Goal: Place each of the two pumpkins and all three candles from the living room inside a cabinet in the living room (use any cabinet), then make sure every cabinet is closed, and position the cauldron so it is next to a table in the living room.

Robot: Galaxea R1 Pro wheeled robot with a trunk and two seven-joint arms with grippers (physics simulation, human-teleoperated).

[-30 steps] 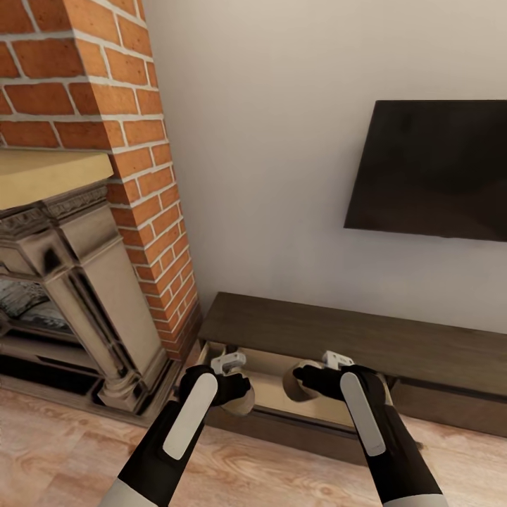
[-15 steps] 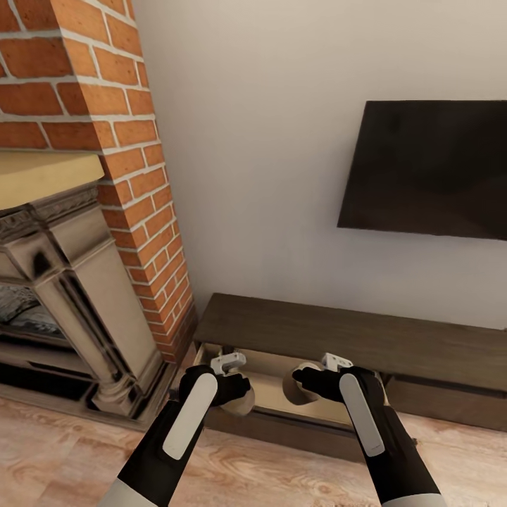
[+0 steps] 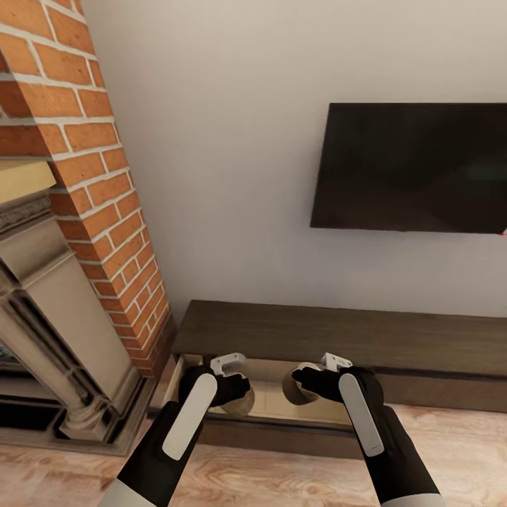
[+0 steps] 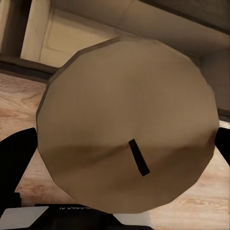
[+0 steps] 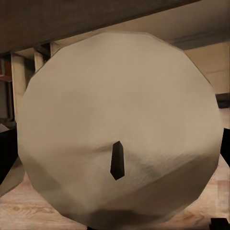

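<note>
Head view showed both grippers low in the frame, each clenched on a stubby tan candle: left gripper [image 3: 236, 387] on one candle [image 3: 243, 403], right gripper [image 3: 310, 384] on another [image 3: 294, 384]. Both hung just above the cabinet [image 3: 338, 338]'s open pale-wood drawer [image 3: 271, 394], wicks pointing back toward the wrist cameras.

The candle [image 4: 125, 124] in the left claw [image 3: 236, 394] is olive-tan with a short black wick; the candle [image 5: 120, 129] in the right claw [image 3: 296, 386] is paler, grey-tan, its wick also black. Both claws are black with white fittings, and the arms black with white strips. The cabinet [image 3: 338, 334] is dark brown on top, its open drawer [image 3: 271, 394] pale wood inside. The wall [image 3: 232, 155] is off-white, the TV [image 3: 412, 167] black. The chimney [image 3: 91, 162] is orange-red brick with pale mortar; the floor [image 3: 267, 479] is light streaked wood.
</note>
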